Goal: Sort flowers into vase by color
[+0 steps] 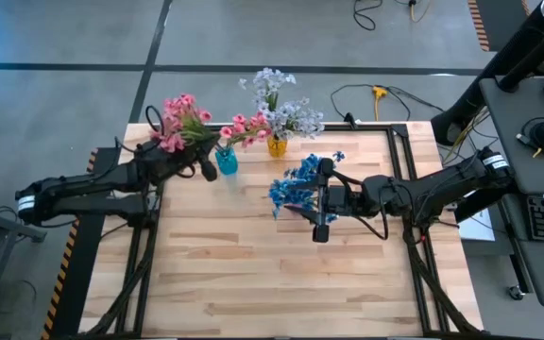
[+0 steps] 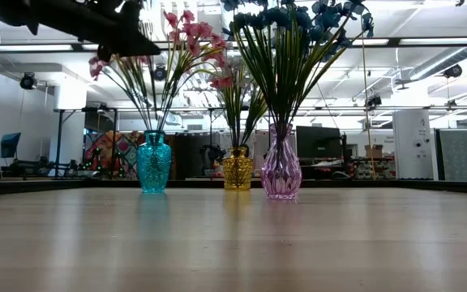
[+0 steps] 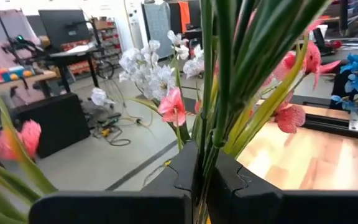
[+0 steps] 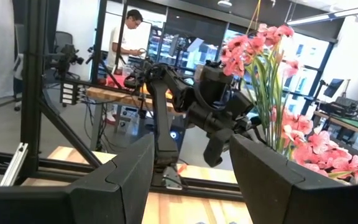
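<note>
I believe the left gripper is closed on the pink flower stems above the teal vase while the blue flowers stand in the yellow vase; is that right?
Not quite: the low view shows the blue flowers in the pink vase, not the yellow vase. The left gripper does grip the pink flowers above the teal vase.

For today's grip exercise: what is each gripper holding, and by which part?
Left gripper clamps green stems of the pink flowers partway up. Right gripper holds nothing.
</note>
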